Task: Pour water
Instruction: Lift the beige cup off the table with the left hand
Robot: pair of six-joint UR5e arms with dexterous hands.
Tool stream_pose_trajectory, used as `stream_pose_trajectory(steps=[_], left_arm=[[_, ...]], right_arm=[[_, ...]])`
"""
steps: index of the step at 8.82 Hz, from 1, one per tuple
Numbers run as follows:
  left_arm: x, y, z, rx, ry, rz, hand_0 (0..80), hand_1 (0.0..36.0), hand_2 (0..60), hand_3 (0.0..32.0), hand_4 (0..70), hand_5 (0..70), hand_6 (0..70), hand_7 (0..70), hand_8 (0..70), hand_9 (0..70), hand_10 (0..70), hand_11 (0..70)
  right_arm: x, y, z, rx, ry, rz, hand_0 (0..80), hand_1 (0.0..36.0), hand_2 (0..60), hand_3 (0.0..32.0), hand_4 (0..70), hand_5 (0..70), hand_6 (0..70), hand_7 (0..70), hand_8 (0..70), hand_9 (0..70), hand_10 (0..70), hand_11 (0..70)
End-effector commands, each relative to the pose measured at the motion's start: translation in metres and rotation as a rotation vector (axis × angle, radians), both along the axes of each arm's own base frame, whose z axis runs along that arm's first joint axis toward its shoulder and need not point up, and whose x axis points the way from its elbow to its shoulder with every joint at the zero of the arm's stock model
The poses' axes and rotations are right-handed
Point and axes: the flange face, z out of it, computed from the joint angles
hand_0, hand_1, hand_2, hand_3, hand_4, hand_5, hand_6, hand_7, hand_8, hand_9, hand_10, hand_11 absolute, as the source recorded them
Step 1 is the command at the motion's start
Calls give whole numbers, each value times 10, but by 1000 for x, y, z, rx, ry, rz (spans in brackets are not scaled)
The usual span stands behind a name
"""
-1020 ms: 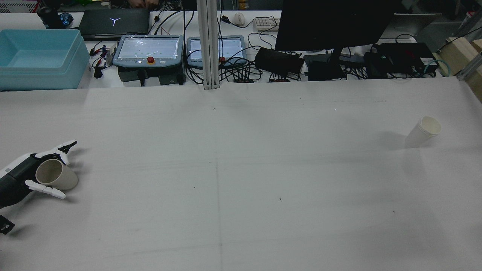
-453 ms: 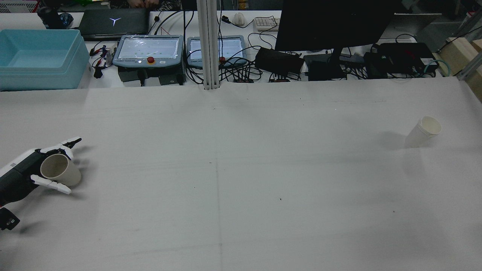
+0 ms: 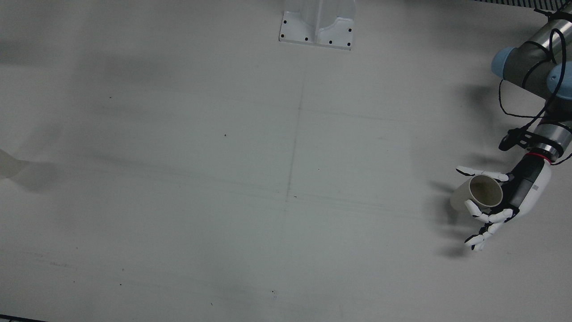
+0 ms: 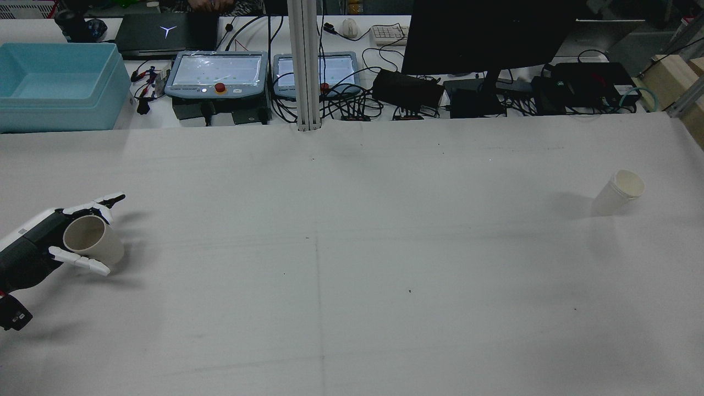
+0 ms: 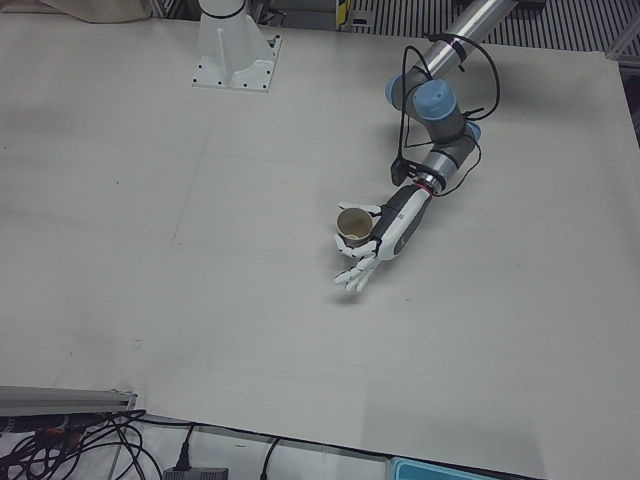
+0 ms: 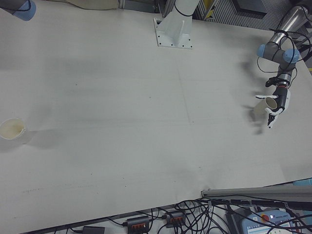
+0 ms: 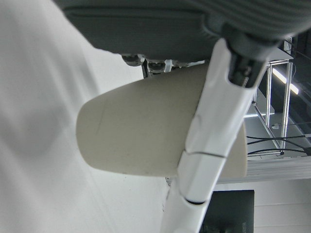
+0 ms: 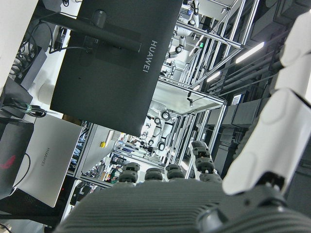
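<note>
- Well, the left hand was wrapped round a tan paper cup, fingers curled on both sides of it, near the table's left edge in the rear view.
- That cup was upright, its open mouth facing up, and it looked lifted off the table, though I couldn't say for sure.
- Far across the cloth stood the white cup, upright and alone, well apart from the held one.
- Nothing lay between the two cups except bare grey cloth with a faint seam down the middle.
- Beyond the far edge sat a blue bin, two teach pendants, a dark monitor and a tangle of cables.
- As for the right hand, only its own camera showed it, pointing at the monitor; whether its fingers were spread or closed, I couldn't tell.
</note>
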Motion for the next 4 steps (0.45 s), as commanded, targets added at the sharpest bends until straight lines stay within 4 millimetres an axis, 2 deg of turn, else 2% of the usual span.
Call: stream_pose_trajectory(steps=[1, 3, 4], left_arm=[[-10, 5, -48, -23, 4, 1, 800, 333, 0, 0, 375, 700, 80, 155, 61, 41, 0, 26], [-11, 10, -72, -20, 10, 7, 800, 329, 0, 0, 375, 700, 83, 166, 60, 44, 0, 26], [-10, 8, -85, -18, 12, 6, 800, 325, 0, 0, 376, 700, 83, 167, 59, 45, 0, 29]], right_arm=[[2, 15, 69, -6, -31, -4, 457, 116, 101, 0, 91, 116, 16, 67, 29, 16, 46, 77], [-15, 42, 173, -36, -30, -54, 464, 133, 120, 0, 105, 138, 30, 81, 34, 21, 51, 86], [-25, 30, 210, -40, -25, -75, 467, 135, 122, 0, 112, 141, 33, 87, 35, 25, 56, 92]])
